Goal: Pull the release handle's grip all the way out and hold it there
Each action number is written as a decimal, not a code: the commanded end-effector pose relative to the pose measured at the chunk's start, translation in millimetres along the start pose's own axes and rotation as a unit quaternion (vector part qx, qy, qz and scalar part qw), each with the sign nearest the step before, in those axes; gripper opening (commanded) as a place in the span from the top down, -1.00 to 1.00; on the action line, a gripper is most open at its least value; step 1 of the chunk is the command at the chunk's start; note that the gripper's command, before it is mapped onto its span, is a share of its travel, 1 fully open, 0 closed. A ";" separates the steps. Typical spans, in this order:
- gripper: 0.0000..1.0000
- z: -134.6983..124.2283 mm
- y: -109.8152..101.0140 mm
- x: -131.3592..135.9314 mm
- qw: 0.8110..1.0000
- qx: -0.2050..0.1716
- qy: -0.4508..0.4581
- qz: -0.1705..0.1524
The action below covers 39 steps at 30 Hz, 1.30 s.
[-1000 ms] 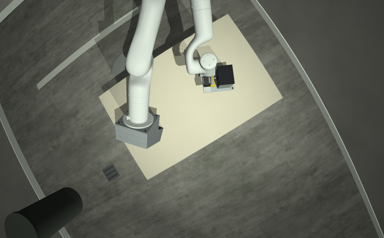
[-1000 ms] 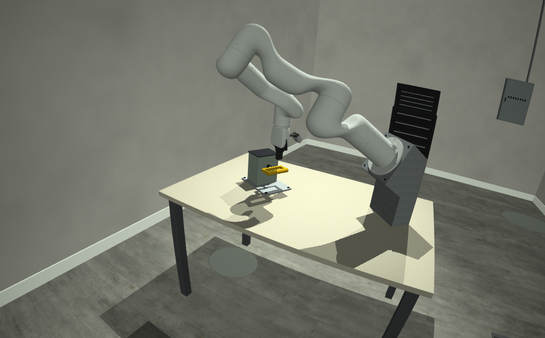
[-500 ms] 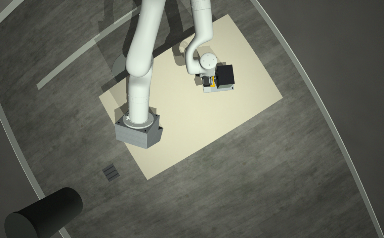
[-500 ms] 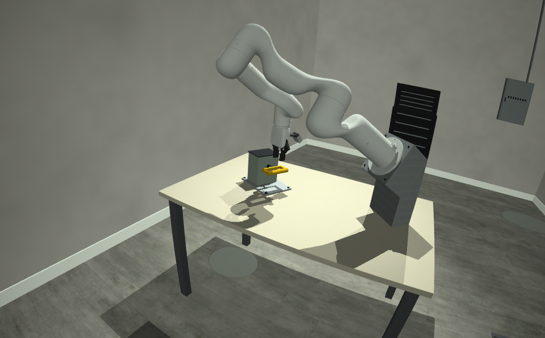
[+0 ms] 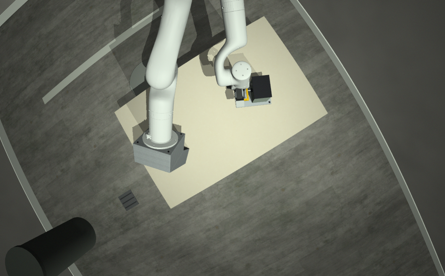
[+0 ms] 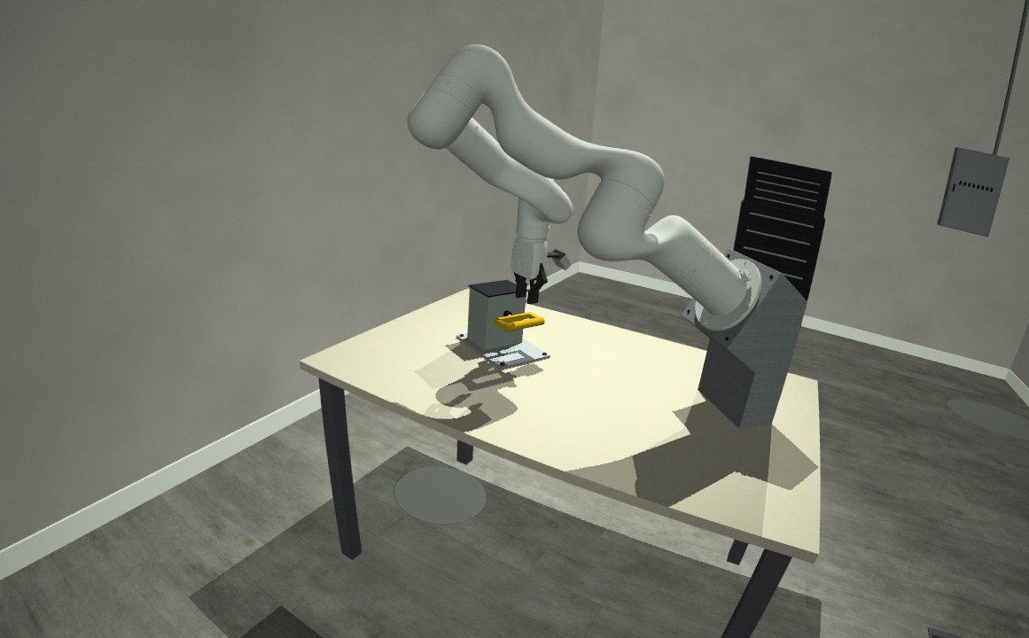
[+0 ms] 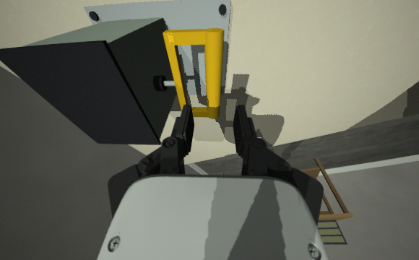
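Yellow release handle's grip [image 7: 195, 72], one, a rectangular loop with its thick round bar [image 6: 532, 319] on the outer side, sticks out level from one grey-green housing [image 6: 486, 321] with a black top [image 5: 261, 86]. One thin metal rod with a black collar [image 7: 160, 83] joins loop to housing face. Housing stands on one pale grey base plate [image 6: 529, 356] with dark screw holes at the corners; two show in the wrist view. This unit sits near the table's far left corner in the exterior view, close to the left edge.

One cream table [image 6: 604, 396], dark legs. One white arm, six-joint, on one grey slanted pedestal [image 6: 763, 372] near the right edge of the tabletop.

One gripper [image 6: 528, 288], two black fingers, pointing down, above the loop's near end and just beside the housing's top front edge. Jaws about half open, nothing between them. In the wrist view the fingertips straddle the loop's short end; contact with the grip cannot be told. Grip is not grasped.

Elsewhere: one black louvred cabinet [image 6: 783, 221] behind the pedestal, one grey wall box [image 6: 972, 190], one dark cylinder [image 5: 50, 247] at the top view's lower left, one floor vent [image 5: 128, 200].
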<state>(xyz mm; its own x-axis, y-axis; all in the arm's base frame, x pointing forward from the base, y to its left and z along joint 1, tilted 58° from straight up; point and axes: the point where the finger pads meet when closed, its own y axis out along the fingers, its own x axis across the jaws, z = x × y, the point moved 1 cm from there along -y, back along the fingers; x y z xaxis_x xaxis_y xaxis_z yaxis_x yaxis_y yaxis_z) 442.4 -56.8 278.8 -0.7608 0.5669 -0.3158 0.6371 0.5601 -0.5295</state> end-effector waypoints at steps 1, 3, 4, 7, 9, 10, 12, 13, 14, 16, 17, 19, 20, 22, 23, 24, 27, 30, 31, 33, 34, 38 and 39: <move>-0.01 0.0 -0.2 -0.3 1.000 0.000 0.000 0.000; -0.01 0.0 -0.2 -0.3 1.000 0.000 0.000 0.000; -0.01 0.0 -0.2 -0.3 1.000 0.000 0.000 0.000; -0.01 0.0 -0.2 -0.3 1.000 0.000 0.000 0.000; -0.01 0.0 -0.1 -0.3 1.000 0.000 0.000 0.000; -0.01 0.0 0.0 -0.3 1.000 0.000 0.000 0.000; -0.01 0.0 0.4 -0.3 1.000 0.000 0.000 0.000; -0.01 0.0 0.4 -0.3 1.000 0.000 0.000 0.000; -0.01 0.0 0.4 -0.3 1.000 0.000 0.000 0.000; -0.01 0.0 1.0 -0.3 1.000 0.000 0.000 0.000; -0.01 0.0 1.5 -0.3 1.000 0.000 0.000 0.000; -0.01 0.0 2.5 -0.4 1.000 0.000 0.000 0.000; -0.01 0.0 3.2 -0.4 1.000 0.000 0.000 0.000; -0.01 0.0 4.7 -0.4 1.000 0.000 0.000 0.000; -0.01 0.0 5.6 -0.4 1.000 0.000 0.000 0.000; -0.01 0.0 6.6 -0.4 1.000 0.000 0.000 0.000; -0.01 0.0 9.8 -0.4 1.000 0.000 0.000 0.000; -0.01 0.0 12.3 -0.4 1.000 0.000 0.000 0.000; -0.01 0.0 12.3 -0.4 1.000 0.000 0.000 0.000; -0.01 0.0 15.0 -0.4 1.000 0.000 0.000 0.000; -0.01 0.0 16.4 -0.4 1.000 0.000 0.000 0.000; -0.01 0.0 22.3 -0.5 1.000 0.000 0.000 0.000; -0.01 0.0 23.8 -0.5 1.000 0.000 0.000 0.000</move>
<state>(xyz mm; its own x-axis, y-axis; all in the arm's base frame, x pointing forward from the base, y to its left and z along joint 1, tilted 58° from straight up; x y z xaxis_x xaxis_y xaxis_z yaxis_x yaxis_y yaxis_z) 453.7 -46.9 269.4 -0.7610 0.5667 -0.3157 0.6369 0.5602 -0.5297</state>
